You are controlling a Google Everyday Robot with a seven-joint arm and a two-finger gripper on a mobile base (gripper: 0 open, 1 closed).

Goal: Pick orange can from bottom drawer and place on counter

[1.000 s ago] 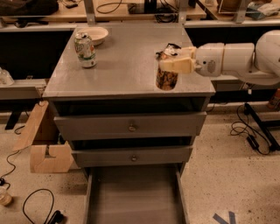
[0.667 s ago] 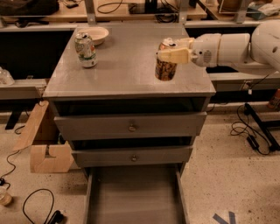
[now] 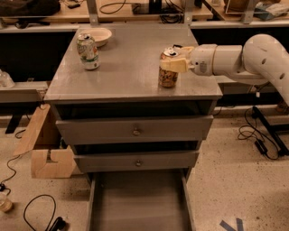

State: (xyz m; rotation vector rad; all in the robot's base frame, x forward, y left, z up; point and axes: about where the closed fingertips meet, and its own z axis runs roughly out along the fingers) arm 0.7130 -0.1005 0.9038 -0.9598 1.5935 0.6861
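The orange can (image 3: 168,76) stands upright on the counter (image 3: 126,67), near its right front corner. My gripper (image 3: 174,64) comes in from the right and is shut on the can's upper part, its pale fingers (image 3: 177,66) wrapped just under the silver top. The white arm (image 3: 235,58) stretches out past the counter's right edge. The bottom drawer (image 3: 137,203) is pulled out at the foot of the cabinet and its grey floor shows nothing in it.
A green-and-white can (image 3: 88,51) and a pale bowl (image 3: 97,35) stand at the counter's back left. A cardboard box (image 3: 45,149) leans by the cabinet's left side. Cables (image 3: 255,135) lie on the floor at right. A wooden bench (image 3: 135,11) runs behind.
The gripper with the can rose and moved slightly left over the counter, then came down; the can's base now sits at the counter surface.
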